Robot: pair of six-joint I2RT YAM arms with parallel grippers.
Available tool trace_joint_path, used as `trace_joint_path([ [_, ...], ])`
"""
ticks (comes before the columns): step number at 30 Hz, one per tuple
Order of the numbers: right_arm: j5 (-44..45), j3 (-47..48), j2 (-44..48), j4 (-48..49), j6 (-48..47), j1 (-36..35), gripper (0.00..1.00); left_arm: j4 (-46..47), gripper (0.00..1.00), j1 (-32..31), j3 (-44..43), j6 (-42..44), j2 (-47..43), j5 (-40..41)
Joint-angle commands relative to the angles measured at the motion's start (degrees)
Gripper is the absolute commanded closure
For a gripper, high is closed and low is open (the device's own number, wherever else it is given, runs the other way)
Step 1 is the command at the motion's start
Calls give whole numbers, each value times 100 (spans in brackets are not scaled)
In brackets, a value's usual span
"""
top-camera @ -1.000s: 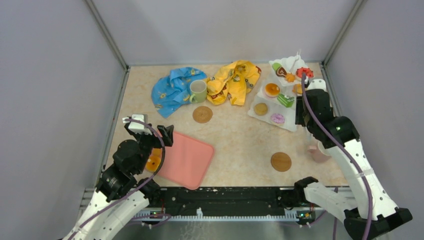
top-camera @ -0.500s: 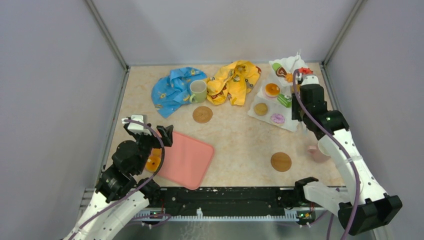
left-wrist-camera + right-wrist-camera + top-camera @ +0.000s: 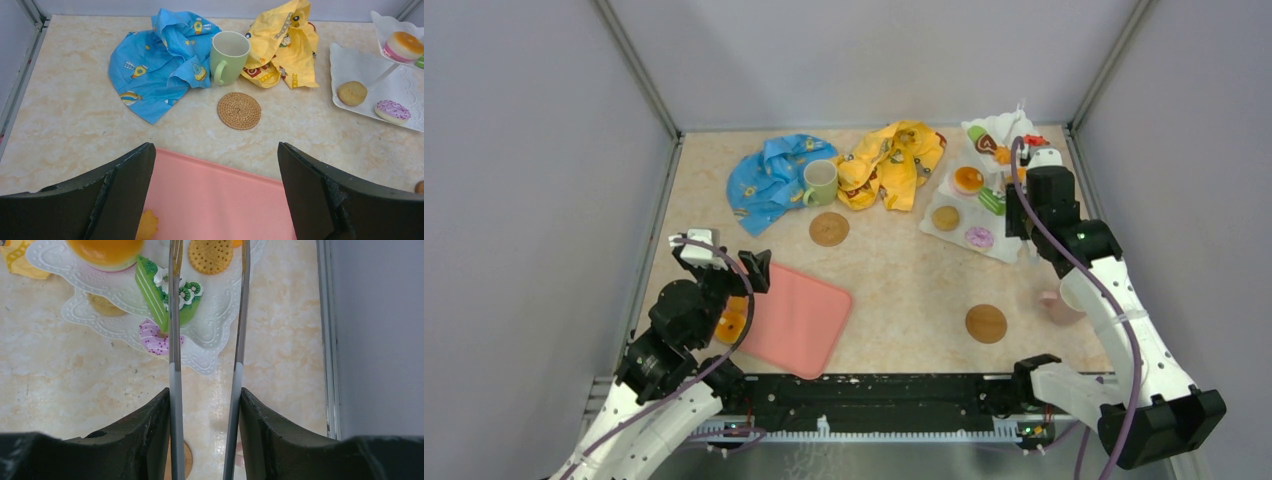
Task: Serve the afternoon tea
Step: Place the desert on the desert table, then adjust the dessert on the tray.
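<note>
The white three-tier stand (image 3: 954, 190) stands at the back right with several toy pastries on it. My right gripper (image 3: 1027, 205) is over it, partly open around metal tongs (image 3: 172, 315). In the right wrist view the tongs reach over a green cake slice (image 3: 150, 285), a pink donut (image 3: 152, 340) and a biscuit (image 3: 210, 255); their tips are out of frame. The pale green mug (image 3: 820, 182) stands by a brown coaster (image 3: 829, 228). A second coaster (image 3: 986, 323) lies front right. A mug (image 3: 1056, 305) is partly hidden by my right arm. My left gripper (image 3: 749, 275) is open and empty.
A pink tray (image 3: 796, 322) lies under my left gripper, with an orange pastry (image 3: 731, 322) at its left edge. Blue cloth (image 3: 769, 180) and yellow cloth (image 3: 894, 160) lie crumpled at the back beside the green mug. Grey walls enclose the table.
My right arm has moved back and a little left over the stand with the tongs, mostly in the first half second. The left arm has not moved.
</note>
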State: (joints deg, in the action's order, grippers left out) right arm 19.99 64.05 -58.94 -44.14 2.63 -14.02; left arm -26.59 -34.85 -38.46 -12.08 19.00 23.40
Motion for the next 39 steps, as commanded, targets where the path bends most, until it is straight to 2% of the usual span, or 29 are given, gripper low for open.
trace_joint_path([
  [1,-48,248,180,26,-9,62,55,268,1,17,8,43,27,5],
  [9,-35,771,440,-981,249,65,58,299,1,15,18,86,51,11],
  [19,-859,1096,911,-1938,599,64,59,286,1,15,13,91,10,6],
  [26,-2316,994,1438,-1981,582,59,60,295,1,22,18,100,20,-12],
  [30,-2833,921,1670,-1936,608,66,60,295,1,17,14,91,46,-4],
  [39,-4183,-328,2141,-678,1106,61,61,228,1,16,-379,-134,32,-98],
])
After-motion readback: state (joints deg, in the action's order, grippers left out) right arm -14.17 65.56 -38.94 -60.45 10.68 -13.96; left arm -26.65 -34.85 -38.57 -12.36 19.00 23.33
